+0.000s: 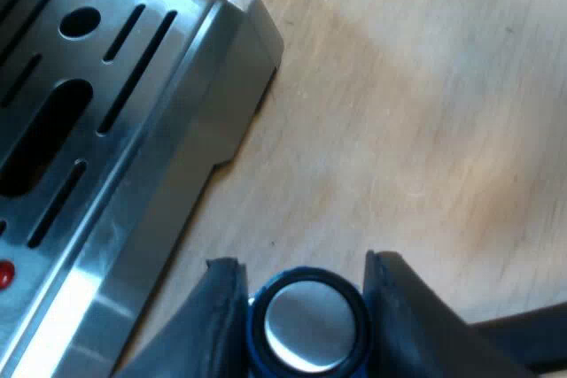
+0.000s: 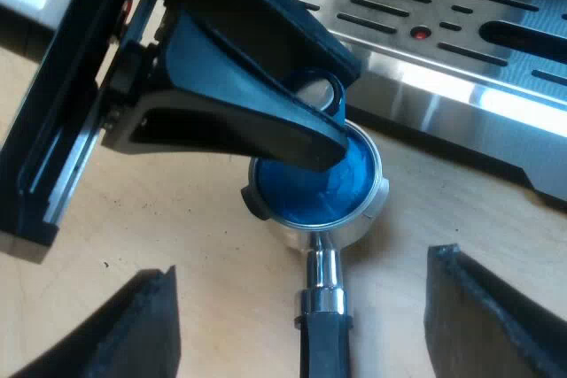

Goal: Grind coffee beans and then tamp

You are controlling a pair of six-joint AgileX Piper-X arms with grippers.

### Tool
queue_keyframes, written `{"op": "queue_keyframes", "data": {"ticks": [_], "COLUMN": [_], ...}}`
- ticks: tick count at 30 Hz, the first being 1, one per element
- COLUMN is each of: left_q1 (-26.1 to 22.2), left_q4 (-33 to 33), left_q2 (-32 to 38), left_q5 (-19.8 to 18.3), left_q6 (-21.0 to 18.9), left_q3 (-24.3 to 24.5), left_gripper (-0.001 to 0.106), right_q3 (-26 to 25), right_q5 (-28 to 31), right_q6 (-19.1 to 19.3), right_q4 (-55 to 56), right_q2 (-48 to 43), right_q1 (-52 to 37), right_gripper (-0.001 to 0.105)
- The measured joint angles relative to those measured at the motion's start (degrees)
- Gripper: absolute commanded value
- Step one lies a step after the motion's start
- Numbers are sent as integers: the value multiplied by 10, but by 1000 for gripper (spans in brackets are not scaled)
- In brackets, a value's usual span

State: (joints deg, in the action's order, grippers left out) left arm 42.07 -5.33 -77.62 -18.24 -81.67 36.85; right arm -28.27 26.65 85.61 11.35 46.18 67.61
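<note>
My left gripper (image 2: 341,108) covers part of the blue tamper (image 2: 310,192), the holder's handle (image 2: 324,329) cut by the edge

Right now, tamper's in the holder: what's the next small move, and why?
Probably close the right gripper on the handle. Its fingers stand open either side of it, not touching, while the left gripper holds the tamper in the holder; nothing visibly steadies the holder for pressing.

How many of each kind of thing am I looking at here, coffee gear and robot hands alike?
Espresso machine: 1
Metal holder: 1
Blue tamper: 1
Robot hands: 2 (left hand, right hand)
Total: 5
</note>
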Motion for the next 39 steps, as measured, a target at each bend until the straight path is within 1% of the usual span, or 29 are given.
{"op": "queue_keyframes", "data": {"ticks": [8,11,27,34,36,39], "left_q1": [0,0,0,0,0,0], "left_q4": [-21,-37,-39,-67,-74,-103], "left_q2": [12,36,135,190,196,215], "left_q5": [5,6,7,16,19,20], "left_q6": [-3,-3,-3,-4,-4,-5], "left_q3": [5,3,3,3,3,3], "left_gripper": [1,1,1,1,1,1], "right_q3": [0,0,0,0,0,0], "right_q5": [0,0,0,-1,-2,-25], "right_q6": [0,0,0,0,0,2], "right_q4": [0,0,0,-5,-7,-23], "right_q2": [0,0,0,0,0,0], "right_q1": [0,0,0,0,0,0], "right_gripper": [60,60,60,60,60,60]}}
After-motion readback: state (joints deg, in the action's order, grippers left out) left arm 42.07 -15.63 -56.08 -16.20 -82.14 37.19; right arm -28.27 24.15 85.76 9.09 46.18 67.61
